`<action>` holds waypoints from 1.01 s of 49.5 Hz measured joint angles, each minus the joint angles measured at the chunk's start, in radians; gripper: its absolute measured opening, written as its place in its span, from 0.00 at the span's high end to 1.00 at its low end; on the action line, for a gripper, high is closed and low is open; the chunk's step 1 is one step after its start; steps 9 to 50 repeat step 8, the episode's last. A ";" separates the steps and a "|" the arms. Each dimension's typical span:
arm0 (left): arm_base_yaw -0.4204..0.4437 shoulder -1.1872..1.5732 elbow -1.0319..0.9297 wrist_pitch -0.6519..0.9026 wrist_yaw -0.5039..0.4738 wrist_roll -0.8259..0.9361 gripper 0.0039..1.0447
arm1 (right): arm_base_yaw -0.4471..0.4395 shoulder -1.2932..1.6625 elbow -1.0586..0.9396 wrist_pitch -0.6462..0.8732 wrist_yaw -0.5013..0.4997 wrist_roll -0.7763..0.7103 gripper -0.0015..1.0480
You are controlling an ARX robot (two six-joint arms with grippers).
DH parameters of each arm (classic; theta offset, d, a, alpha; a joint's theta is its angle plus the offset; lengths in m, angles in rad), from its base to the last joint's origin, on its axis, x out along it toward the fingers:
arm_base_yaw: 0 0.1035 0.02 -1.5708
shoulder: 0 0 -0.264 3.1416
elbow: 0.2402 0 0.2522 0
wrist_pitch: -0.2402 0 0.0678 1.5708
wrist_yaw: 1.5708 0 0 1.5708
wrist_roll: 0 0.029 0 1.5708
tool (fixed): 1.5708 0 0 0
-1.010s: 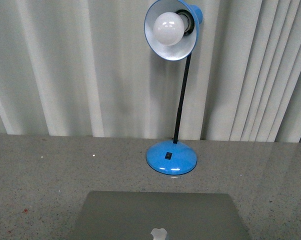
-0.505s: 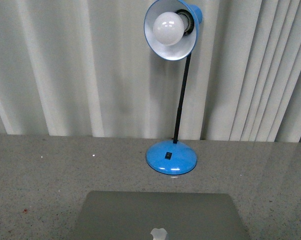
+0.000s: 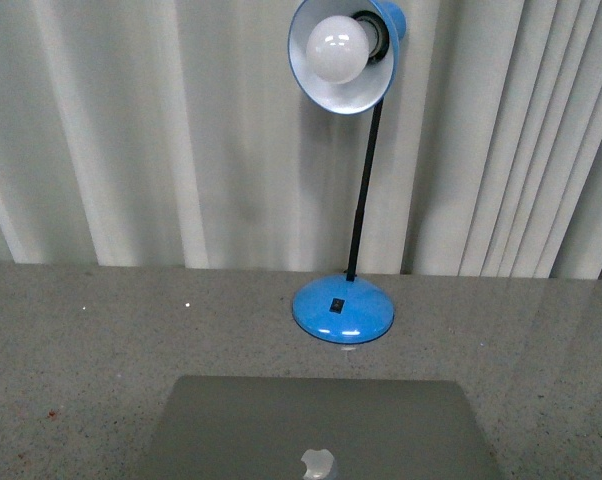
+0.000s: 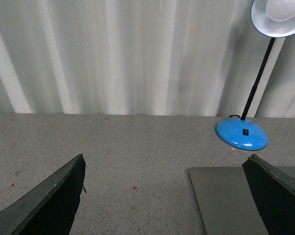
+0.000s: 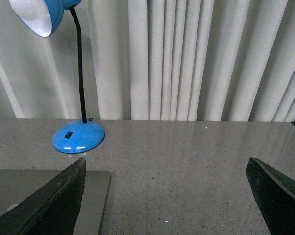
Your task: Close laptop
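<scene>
A: Where is the laptop (image 3: 319,428)?

B: It lies on the speckled grey table (image 3: 81,340), at the near edge of the front view, roughly in the middle. Only its plain grey lid shows, with the shiny apple logo (image 3: 319,463) facing up. No keys or screen are visible, so the lid looks to be down flat.

A: Do the wrist cameras catch it too?

B: Yes. The left wrist view shows one grey corner of it, partly behind a dark finger. The right wrist view shows another corner, again partly covered by a finger.

A: What about the left gripper (image 4: 167,196)?

B: Its two dark fingers (image 4: 49,200) stand far apart with bare table between them. It holds nothing.

A: And the right gripper (image 5: 164,196)?

B: The same: fingers (image 5: 44,200) spread wide, nothing between them but table.

A: Anything else on the table?

B: A blue desk lamp (image 3: 343,310) stands just behind the laptop, near the pale pleated curtain (image 3: 131,130). Its round base rests on the table, a thin black stem rises from it, and the blue shade with a white bulb (image 3: 339,50) tilts toward the camera.
</scene>
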 joint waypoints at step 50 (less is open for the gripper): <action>0.000 0.000 0.000 0.000 0.000 0.000 0.06 | 0.000 0.000 0.000 0.000 0.000 0.000 0.07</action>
